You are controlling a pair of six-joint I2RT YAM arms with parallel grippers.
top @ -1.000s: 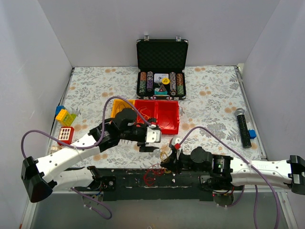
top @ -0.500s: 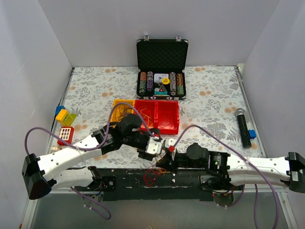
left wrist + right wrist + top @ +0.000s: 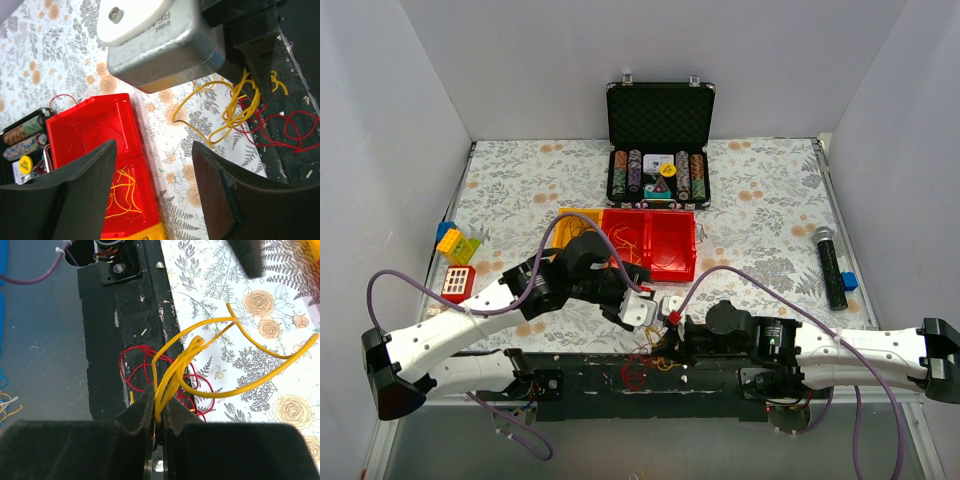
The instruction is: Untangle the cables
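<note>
The right end effector (image 3: 159, 412) is pinched almost closed on a bunch of yellow cables (image 3: 167, 377). Their loops fan out ahead of its tips over the worktop (image 3: 210, 270), and the grip seems meant to anchor them. The red cables (image 3: 127, 377) lie tangled beneath, just past the tips. The left end effector (image 3: 154, 150) gapes wide and empty, with the tangle ahead and to one side, probably ready to draw a strand free.

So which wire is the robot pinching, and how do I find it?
Look at the black plate along the near edge of the table. The right claw is shut there on the yellow wire loops. They cross over a red wire tangle, which no claw holds.
</note>
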